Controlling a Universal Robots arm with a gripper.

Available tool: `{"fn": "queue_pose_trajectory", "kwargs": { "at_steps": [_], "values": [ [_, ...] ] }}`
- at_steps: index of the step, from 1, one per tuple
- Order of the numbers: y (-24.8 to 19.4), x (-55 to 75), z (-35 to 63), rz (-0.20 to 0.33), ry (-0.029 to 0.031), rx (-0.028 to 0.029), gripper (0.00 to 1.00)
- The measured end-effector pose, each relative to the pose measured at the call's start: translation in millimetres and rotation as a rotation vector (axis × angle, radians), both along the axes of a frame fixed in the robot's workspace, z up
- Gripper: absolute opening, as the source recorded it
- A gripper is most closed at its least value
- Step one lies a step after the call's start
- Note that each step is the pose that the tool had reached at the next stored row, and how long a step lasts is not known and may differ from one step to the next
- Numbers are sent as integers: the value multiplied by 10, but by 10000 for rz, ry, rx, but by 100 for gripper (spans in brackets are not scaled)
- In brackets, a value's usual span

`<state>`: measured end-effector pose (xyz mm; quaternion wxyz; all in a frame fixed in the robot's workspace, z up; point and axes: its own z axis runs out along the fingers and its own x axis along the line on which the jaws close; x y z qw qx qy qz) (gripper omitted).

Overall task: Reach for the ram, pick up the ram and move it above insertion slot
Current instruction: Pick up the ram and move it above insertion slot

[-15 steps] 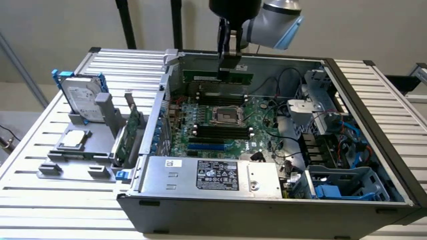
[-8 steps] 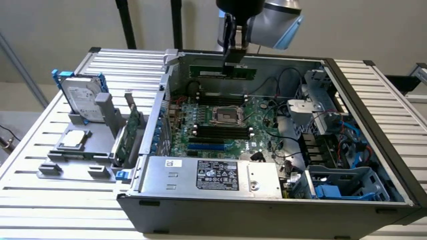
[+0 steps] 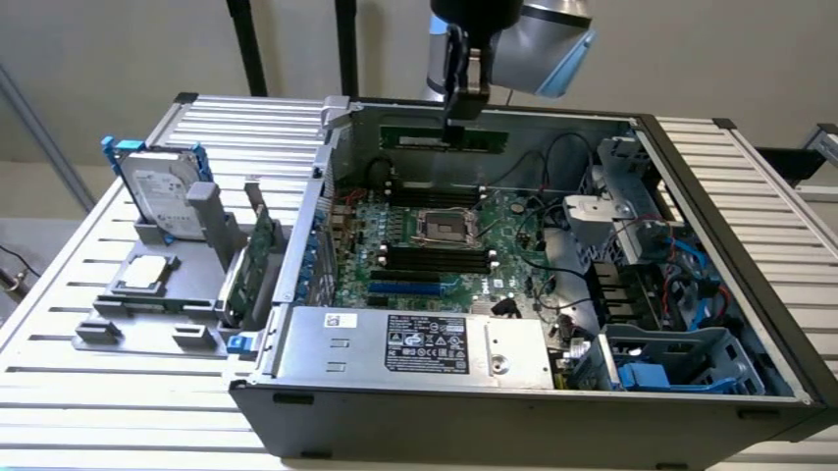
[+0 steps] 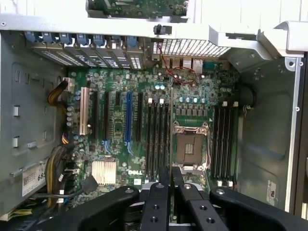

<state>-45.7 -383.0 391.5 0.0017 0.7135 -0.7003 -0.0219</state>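
The slatted metal counter (image 3: 78, 392) is carrying an open computer case (image 3: 524, 407), which is lying on its side with the motherboard (image 3: 445, 240) facing up. The case is taking up most of the counter's middle and the exterior view's right. Inside it, a silver power supply (image 3: 412, 343) with a label is sitting along the near wall, and a blue-grey drive cage (image 3: 681, 363) is sitting in the near corner toward the exterior view's right, with cables running beside it.

On the exterior view's left, outside the case, a grey fixture (image 3: 157, 285) is holding a hard drive (image 3: 164, 186) standing upright, a wider green expansion card (image 3: 262, 250) standing on edge just beside the case wall, and a processor (image 3: 141, 275) lying flat.

The robot arm (image 3: 531, 29) is hanging down over the far side of the case. Its pincer (image 3: 461, 113) is clamped on the ram (image 3: 445, 139), a long green stick being held level and clear of the board, near the far wall of the case and above the motherboard.

In the wrist view, the pincer's black fingers (image 4: 159, 197) are standing close together, with the ram's thin edge (image 4: 171, 190) between them. Below lie the processor socket (image 4: 190, 147) and, on either side of it, rows of dark memory slots (image 4: 158, 139).
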Motion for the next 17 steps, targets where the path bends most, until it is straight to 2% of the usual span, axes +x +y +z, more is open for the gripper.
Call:
{"fn": "queue_pose_trajectory", "kwargs": {
  "at_steps": [2,4,17],
  "values": [
    [0,4,-8,-1,-56,-1,13],
    [1,8,-13,-13,-79,-1,13],
    [1,15,-15,-54,-78,0,13]
  ]
}}
